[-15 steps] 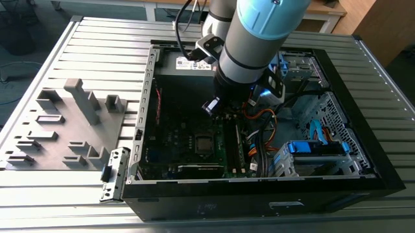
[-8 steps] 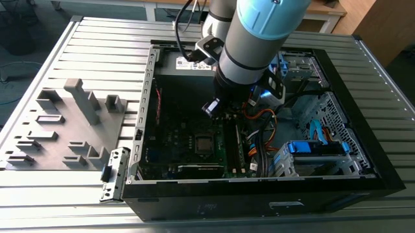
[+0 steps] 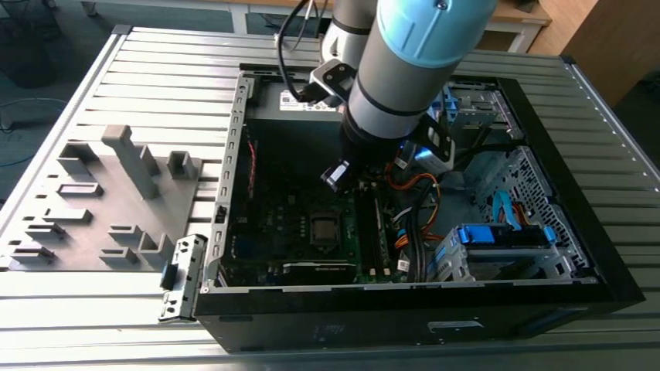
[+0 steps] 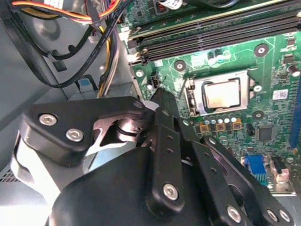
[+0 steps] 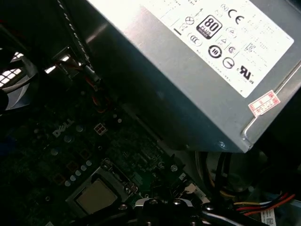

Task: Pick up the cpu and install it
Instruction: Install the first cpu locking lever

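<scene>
Gripper [image 4: 162, 96] above the motherboard [image 4: 263, 52] inside the open computer case [image 3: 413, 305] | fingers drawn narrow, tips together, holding nothing | cpu [image 4: 222, 94] seated in its metal-framed socket [image 4: 193, 96], just beside the fingertips, apart from them | cpu [image 5: 96, 197] below the grey power supply [image 5: 188, 70] in the first wrist view

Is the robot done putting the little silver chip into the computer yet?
It looks nearly done. The cpu already lies flat inside its socket frame on the green board; the first wrist view shows the same. The gripper carries nothing and sits beside the socket, close to the chip but apart from it. Whether the socket is locked down, I cannot tell.
</scene>
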Controlling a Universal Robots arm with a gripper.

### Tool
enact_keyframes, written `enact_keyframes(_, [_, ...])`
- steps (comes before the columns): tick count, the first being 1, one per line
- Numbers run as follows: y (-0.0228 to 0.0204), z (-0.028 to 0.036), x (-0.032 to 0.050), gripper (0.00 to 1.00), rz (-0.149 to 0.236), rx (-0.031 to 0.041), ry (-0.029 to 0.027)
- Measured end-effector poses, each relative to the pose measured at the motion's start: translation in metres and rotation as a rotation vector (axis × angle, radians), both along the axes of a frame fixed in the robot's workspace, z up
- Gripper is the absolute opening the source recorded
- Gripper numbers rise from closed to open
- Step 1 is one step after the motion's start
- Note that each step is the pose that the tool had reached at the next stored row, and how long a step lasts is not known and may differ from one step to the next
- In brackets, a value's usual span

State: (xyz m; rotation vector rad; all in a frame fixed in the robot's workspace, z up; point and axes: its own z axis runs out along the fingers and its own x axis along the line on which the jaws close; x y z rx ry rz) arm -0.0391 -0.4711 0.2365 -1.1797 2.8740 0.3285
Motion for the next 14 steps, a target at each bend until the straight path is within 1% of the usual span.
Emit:
enact_keyframes(6, [-0.0057, 0.0000, 0.0000, 0.11, 0.001, -0.0007, -0.0001])
enact_keyframes(14, [-0.0190, -0.0001, 0.0000, 0.11, 0.002, -0.0017, -0.0001])
